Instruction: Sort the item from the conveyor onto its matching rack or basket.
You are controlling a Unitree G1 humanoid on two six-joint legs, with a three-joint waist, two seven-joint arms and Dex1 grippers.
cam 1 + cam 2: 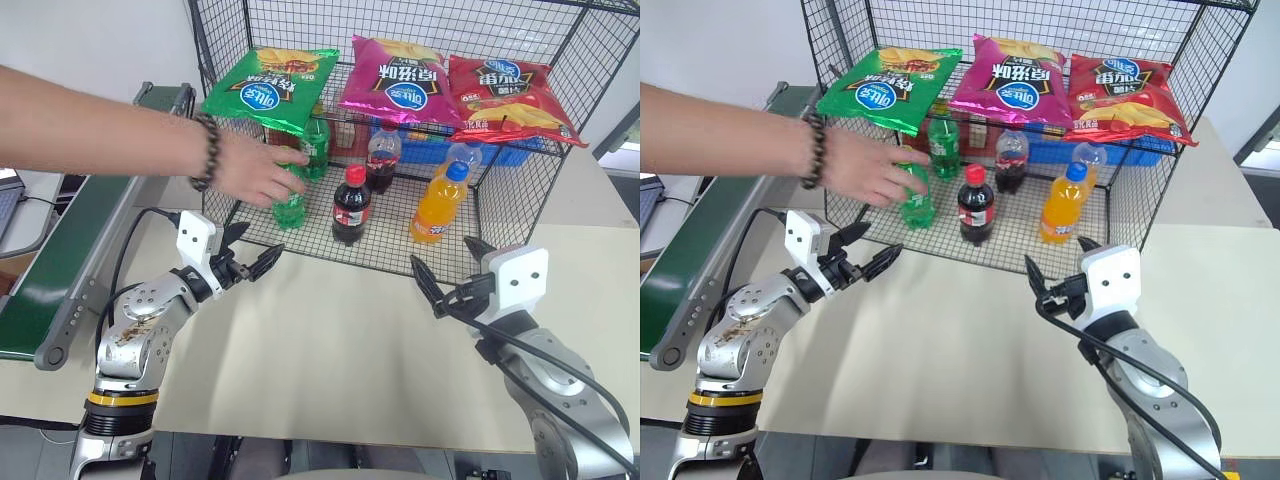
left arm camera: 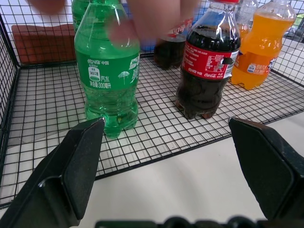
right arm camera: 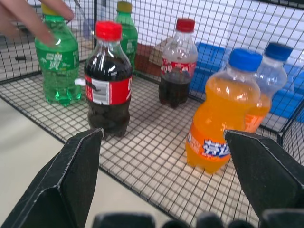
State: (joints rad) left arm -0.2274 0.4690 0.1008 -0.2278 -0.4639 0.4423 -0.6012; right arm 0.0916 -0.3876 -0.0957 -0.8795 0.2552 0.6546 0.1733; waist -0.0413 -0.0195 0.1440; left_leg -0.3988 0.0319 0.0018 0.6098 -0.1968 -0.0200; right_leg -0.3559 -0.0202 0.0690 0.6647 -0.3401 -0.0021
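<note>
Both grippers, left (image 1: 247,262) and right (image 1: 447,283), spread wide, apparently holding nothing.

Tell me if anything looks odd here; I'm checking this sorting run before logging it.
Yes: a person's hand reaches into the wire cage and grips the bright-green bottle, while the left gripper and right gripper hang open outside it. The bottles stand upright; nothing is spilled.

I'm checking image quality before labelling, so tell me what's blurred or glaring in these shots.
Left wrist view: the person's hand on top of the green bottle is smeared and out of focus, while the bottle labels read sharply. Right wrist view: the fingers are blurred too, with a glare spot on the bottle's shoulder. Left eye view: even light, soft shadows.
</note>
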